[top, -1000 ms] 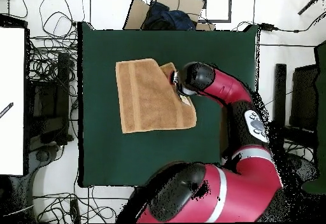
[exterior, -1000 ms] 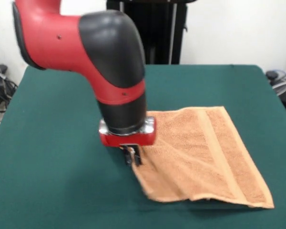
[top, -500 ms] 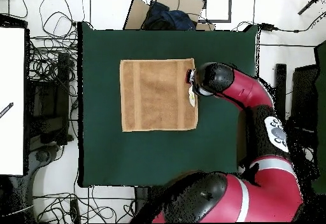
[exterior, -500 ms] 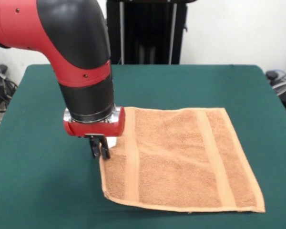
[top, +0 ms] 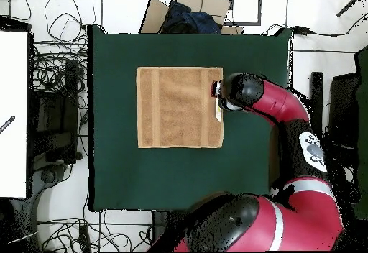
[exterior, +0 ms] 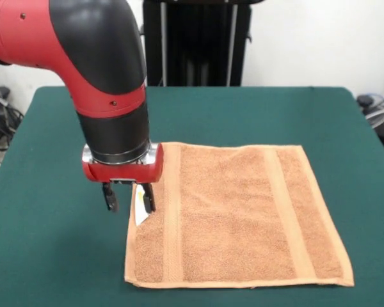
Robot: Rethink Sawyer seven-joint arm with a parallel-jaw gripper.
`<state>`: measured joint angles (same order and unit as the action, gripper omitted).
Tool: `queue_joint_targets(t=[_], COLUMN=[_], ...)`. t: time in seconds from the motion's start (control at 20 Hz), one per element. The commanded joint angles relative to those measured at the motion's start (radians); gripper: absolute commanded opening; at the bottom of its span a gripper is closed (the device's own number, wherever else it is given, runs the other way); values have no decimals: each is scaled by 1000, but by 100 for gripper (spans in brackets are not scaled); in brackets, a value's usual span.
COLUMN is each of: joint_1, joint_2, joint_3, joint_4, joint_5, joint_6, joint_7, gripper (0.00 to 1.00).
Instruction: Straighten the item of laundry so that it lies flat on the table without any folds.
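The tan-orange towel (exterior: 243, 214) lies spread out as a flat square on the dark green table (exterior: 45, 243), its border bands running down both sides. A small white tag (exterior: 141, 206) shows at its left edge. My gripper (exterior: 128, 197) hangs just above that left edge, open, with nothing between its fingers; one finger is over the towel's edge, the other over bare table. From overhead the towel (top: 180, 107) is a neat square, and the arm's wrist covers the gripper at the towel's right edge.
A black stand (exterior: 195, 41) rises behind the table. Cables (top: 54, 85), a white board (top: 14, 113) and a cardboard box with dark cloth (top: 187, 13) lie on the floor around the table (top: 115, 171).
The folded-over part of the towel was drawn out to the side until the towel lay flat. The gripper then opened and let go of the edge.
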<state>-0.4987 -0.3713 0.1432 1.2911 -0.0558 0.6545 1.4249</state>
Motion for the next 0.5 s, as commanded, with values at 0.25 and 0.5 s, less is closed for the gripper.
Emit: queue_joint_targets(t=[0.25, 0.5], joint_1=[-13, 43], joint_2=[-13, -130], joint_3=[57, 94], joint_4=[88, 165], joint_5=[-86, -85], joint_6=[-64, -186], joint_7=[-3, 79], gripper=[100, 100])
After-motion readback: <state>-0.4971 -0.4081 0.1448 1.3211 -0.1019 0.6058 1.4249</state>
